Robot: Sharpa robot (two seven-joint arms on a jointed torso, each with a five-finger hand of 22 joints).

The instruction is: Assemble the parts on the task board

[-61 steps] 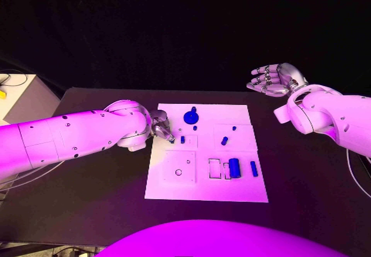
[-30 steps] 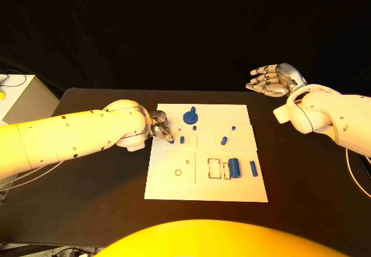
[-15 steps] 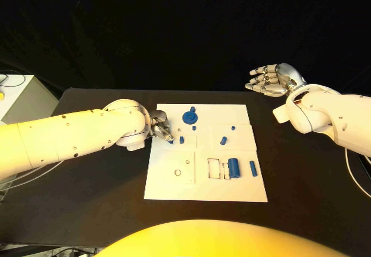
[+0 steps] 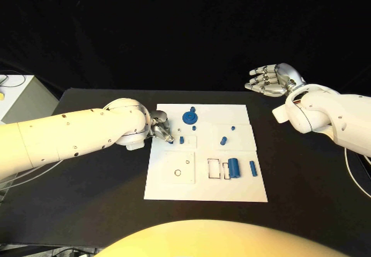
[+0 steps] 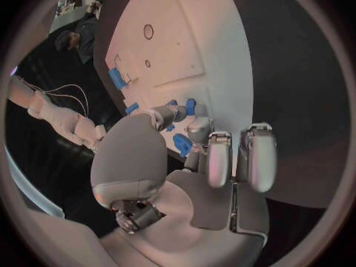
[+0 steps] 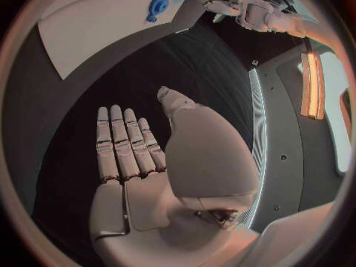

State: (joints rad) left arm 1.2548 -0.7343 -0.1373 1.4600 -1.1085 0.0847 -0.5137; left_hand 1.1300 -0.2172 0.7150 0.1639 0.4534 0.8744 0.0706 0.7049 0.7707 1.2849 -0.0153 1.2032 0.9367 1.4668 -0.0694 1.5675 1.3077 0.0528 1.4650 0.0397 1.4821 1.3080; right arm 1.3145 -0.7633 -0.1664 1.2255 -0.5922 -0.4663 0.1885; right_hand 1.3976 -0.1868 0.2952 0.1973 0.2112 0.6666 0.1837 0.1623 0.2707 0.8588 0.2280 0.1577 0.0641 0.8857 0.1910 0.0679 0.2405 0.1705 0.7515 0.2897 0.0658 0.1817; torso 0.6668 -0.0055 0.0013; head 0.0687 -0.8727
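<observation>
Head view: we see the left hand (image 4: 162, 128) at the task board's (image 4: 207, 190) nine o'clock edge, fingertips down beside a small blue peg (image 4: 182, 140) lying just at its three o'clock side. Whether the fingers pinch a part we cannot tell (the left wrist view shows blue pieces (image 5: 183, 143) close against the fingertips). The peg's long axis runs twelve to six. The right hand (image 4: 268, 80) hangs well off the board at two o'clock, fingers apart, holding nothing.
</observation>
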